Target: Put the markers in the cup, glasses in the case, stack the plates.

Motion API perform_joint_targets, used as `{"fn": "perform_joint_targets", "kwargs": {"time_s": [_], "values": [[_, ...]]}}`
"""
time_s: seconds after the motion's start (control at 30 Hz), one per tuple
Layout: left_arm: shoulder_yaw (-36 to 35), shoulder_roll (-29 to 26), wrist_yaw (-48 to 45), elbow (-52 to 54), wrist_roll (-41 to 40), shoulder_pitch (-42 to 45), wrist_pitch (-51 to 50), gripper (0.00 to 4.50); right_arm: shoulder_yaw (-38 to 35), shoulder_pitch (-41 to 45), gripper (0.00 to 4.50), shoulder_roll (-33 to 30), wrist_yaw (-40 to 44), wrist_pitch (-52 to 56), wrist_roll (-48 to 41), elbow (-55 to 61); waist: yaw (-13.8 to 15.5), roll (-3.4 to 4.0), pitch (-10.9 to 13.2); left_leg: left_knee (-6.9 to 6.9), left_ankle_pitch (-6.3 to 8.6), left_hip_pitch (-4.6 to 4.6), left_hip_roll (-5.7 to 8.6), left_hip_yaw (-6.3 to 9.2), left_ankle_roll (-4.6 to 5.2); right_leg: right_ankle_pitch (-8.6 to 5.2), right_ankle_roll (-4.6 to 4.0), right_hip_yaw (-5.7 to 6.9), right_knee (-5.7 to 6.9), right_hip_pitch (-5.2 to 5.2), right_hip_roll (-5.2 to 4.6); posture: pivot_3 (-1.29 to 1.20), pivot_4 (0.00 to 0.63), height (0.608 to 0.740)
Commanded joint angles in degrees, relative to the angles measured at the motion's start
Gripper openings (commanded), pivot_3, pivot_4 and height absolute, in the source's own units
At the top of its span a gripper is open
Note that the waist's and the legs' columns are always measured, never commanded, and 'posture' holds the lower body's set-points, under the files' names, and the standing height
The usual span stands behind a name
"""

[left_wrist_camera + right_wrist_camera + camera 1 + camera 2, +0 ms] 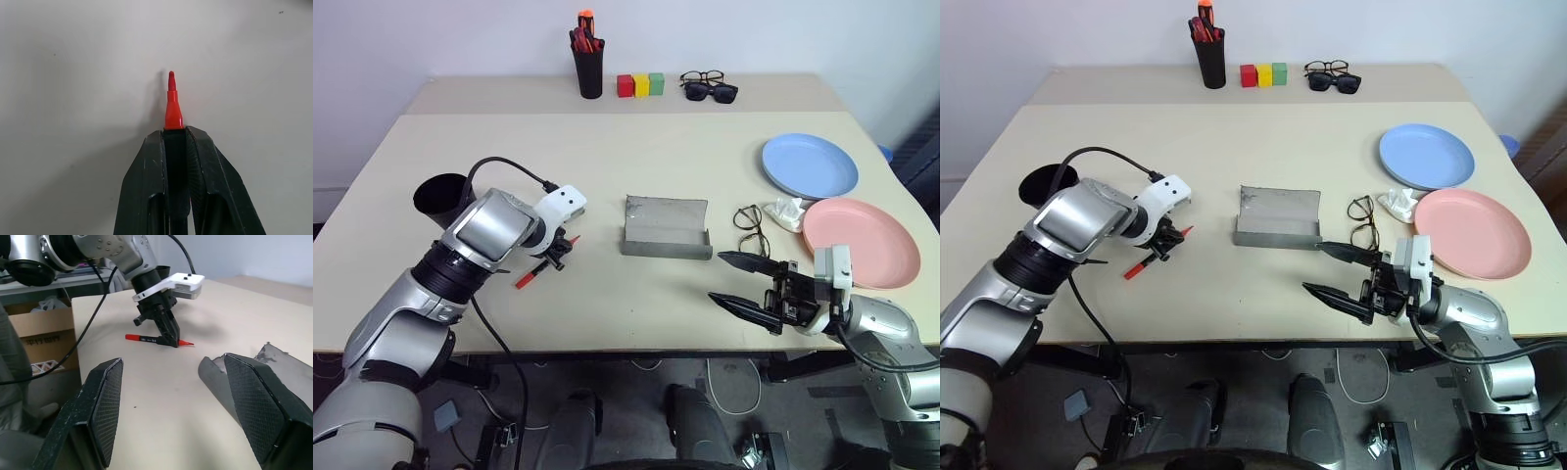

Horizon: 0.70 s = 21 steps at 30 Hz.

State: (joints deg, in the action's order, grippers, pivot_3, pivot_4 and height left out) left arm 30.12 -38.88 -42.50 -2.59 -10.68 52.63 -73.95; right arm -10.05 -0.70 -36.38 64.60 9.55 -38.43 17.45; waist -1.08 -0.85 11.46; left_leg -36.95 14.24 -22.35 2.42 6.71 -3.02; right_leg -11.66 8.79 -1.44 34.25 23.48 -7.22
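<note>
Left gripper [168, 339] clamped on red marker [146, 339].
I note its tip past the fingers; case [666, 227] lies beyond; right gripper [744, 284] agape.

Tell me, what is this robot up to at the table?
It is tidying up. Its left gripper has closed on a red-capped marker lying on the beige table, with the wide black plastic cup close behind that arm. Its right gripper hovers open near the thin wire-framed clear glasses, which lie beside the open grey case. The light blue plate and the salmon pink plate sit side by side, not yet stacked.
</note>
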Motion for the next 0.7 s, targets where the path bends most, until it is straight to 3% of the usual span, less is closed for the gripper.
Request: {"fn": "perform_joint_targets", "kwargs": {"time_s": [0.03, 0.17, 0.33, 0.53, 0.7], "values": [[-6.7, -0.7, 0.9, 5.5, -0.8, -3.0, 4.8, 0.05, -1.7, 1.0, 3.34, -0.2, -0.1, -0.9, -0.5, 0.7, 0.0, 0.01, 0.0, 0.00, 0.00, 0.00, 0.00, 0.00, 0.00, 0.01, 0.00, 0.00, 0.00, 0.00, 0.00, 0.00, 0.150, 0.740], [-19.7, 2.8, 10.4, 13.9, 1.3, -8.9, 17.4, 0.05, -1.2, 2.6, 3.34, -0.2, -0.5, -0.1, -0.6, 0.3, 0.4, -0.03, 0.0, 0.01, 0.00, -0.10, -0.04, 0.04, 0.00, 0.12, -0.17, 0.00, -0.05, 0.07, 0.02, 0.00, 0.150, 0.740], [-37.3, 16.0, 34.5, 14.2, 5.3, -7.4, 38.5, 0.05, 0.6, 9.6, 3.34, 3.8, -2.3, -3.2, 1.2, -4.8, 0.6, -0.08, 0.0, -0.06, -0.01, -0.12, -0.03, 0.04, -0.02, 0.23, -0.18, 0.00, -0.15, 0.01, 0.01, 0.00, 0.150, 0.740], [-42.6, 16.7, 48.3, 11.1, 13.5, -7.2, 50.0, 0.05, 5.6, 16.9, 3.34, 6.8, 2.8, -7.5, 4.9, -12.0, 0.2, -0.01, 0.0, 0.04, -0.03, -0.01, -0.04, 0.00, -0.05, 0.27, -0.19, 0.00, -0.06, 0.04, 0.07, 0.00, 0.150, 0.740], [-45.1, 17.4, 54.9, 13.4, 17.8, -12.8, 51.4, 0.05, 8.0, 20.2, 3.34, 6.5, 7.3, -7.6, 5.2, -14.7, 0.4, -0.02, 0.0, -0.01, -0.03, -0.06, -0.04, 0.00, -0.05, 0.28, -0.16, -0.01, -0.10, 0.02, 0.08, 0.00, 0.150, 0.740]]}}
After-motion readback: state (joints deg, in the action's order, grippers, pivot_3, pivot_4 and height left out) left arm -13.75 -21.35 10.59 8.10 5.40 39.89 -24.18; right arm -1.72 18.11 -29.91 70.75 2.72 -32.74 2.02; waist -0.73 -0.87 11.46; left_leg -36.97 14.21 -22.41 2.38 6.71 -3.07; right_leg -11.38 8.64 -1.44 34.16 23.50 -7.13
